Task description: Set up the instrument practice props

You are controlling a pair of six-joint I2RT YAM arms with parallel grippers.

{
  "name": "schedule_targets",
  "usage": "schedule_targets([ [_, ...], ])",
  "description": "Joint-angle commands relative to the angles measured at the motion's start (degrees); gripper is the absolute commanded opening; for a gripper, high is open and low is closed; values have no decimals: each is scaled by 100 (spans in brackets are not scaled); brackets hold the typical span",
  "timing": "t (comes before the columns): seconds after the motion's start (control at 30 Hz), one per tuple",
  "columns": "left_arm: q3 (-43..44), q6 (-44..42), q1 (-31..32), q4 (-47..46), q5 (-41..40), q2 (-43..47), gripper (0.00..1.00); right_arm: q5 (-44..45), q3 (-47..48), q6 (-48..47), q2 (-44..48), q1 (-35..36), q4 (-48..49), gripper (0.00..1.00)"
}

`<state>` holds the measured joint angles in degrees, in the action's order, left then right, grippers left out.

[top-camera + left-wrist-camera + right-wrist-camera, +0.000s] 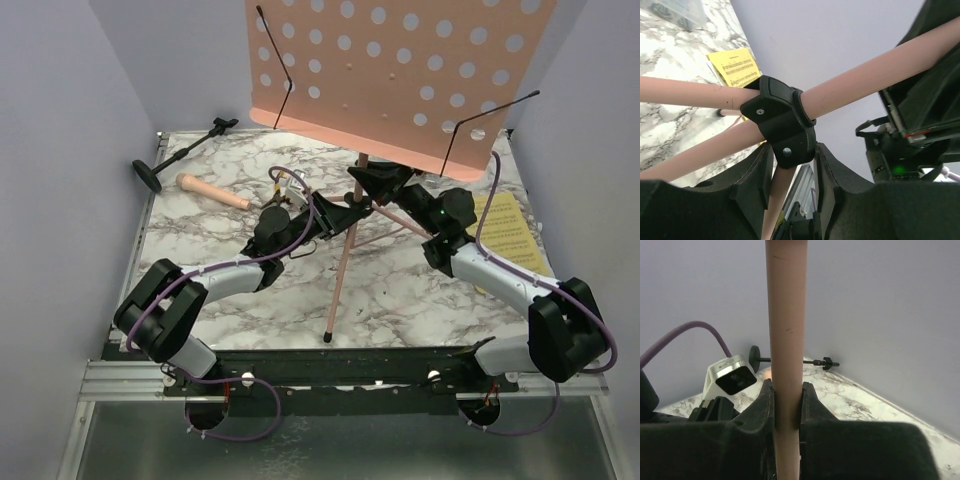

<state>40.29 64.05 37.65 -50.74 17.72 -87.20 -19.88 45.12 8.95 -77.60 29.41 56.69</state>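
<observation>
Salmon-pink music stand [400,70], its desk dotted all over with pale round holes, above a surface [230,300] of white marble veined in grey. Yellow music sheets [510,235] printed dark, a black mic stand [180,150], a pink-beige microphone [213,191]. Pale grey arms [235,275] with black joints, purple cables [692,326], lavender walls [60,120].

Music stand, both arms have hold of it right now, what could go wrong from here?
1. The music stand looks top-heavy: its wide desk sits above a thin pole clamped by the right gripper. Released before its legs sit evenly, it might tip.
2. The left gripper straddles the leg hub close to the right gripper; the two could bump.
3. A swinging leg could sweep the music sheets.
</observation>
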Motion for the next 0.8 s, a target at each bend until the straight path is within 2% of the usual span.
schedule_targets([
  [0.0,-549,-95,66,1277,-285,-399,0,-377,608,205,-119,-219,273,0],
  [0.2,-604,-163,87,1260,-264,-504,0,-1238,673,-141,-217,-262,131,0],
  [0.43,-634,-191,88,1192,-175,-671,0,-905,274,-302,-73,-260,39,1],
  [0.47,-642,-191,85,1182,-171,-690,0,-820,267,-272,-46,-261,-44,3],
  [0.57,-628,-161,89,1139,-133,-729,0,-340,193,16,163,-261,-437,27],
  [0.6,-633,-145,91,1116,-114,-744,0,-118,145,175,289,-260,-649,41],
  [0.63,-621,-126,93,1090,-91,-765,0,65,89,314,409,-260,-865,48],
  [0.73,-544,-96,87,1027,139,-866,0,543,-15,705,907,-260,-1989,66],
  [0.77,-523,-80,78,1031,192,-885,0,635,-87,791,1097,-260,-2377,77],
])
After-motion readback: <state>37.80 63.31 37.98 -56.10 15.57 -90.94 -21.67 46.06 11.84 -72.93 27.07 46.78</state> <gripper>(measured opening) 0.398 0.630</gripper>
